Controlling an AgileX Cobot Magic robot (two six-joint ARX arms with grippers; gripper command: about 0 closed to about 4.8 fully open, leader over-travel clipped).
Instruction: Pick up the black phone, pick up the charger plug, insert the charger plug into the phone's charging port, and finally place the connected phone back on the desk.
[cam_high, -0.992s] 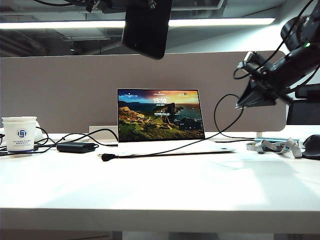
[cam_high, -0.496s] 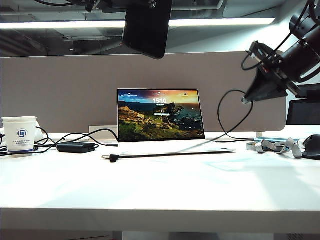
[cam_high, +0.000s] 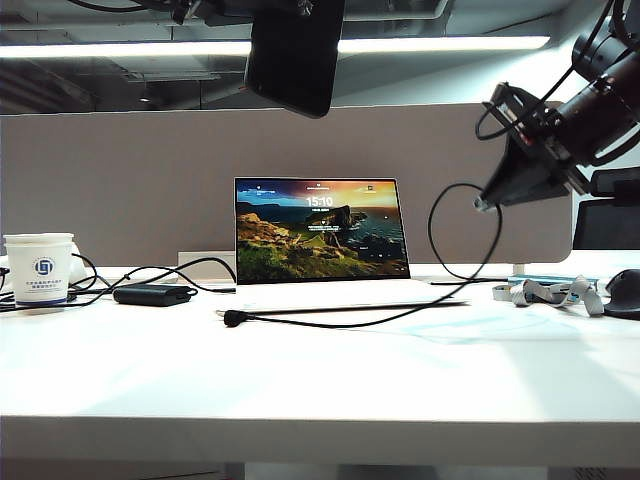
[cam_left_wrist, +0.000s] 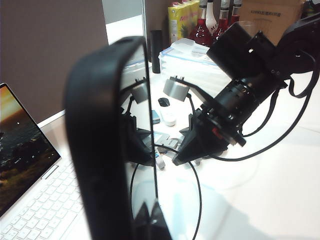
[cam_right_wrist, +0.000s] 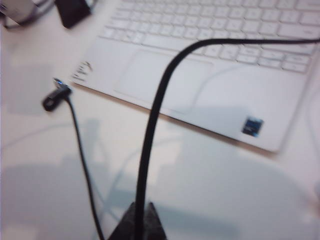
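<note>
The black phone is finished in glossy, mirror-like glass with a smooth matt black rim. The desk is surfaced in smooth, faintly reflective white laminate. The cable is sheathed in matt black rubbery plastic. The partition panel is seen as matt grey-beige.

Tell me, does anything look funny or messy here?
Yes. The right gripper is shut on the middle of the black cable, so the charger plug lies far off on the desk before the laptop. The left gripper holds the black phone high up.
</note>
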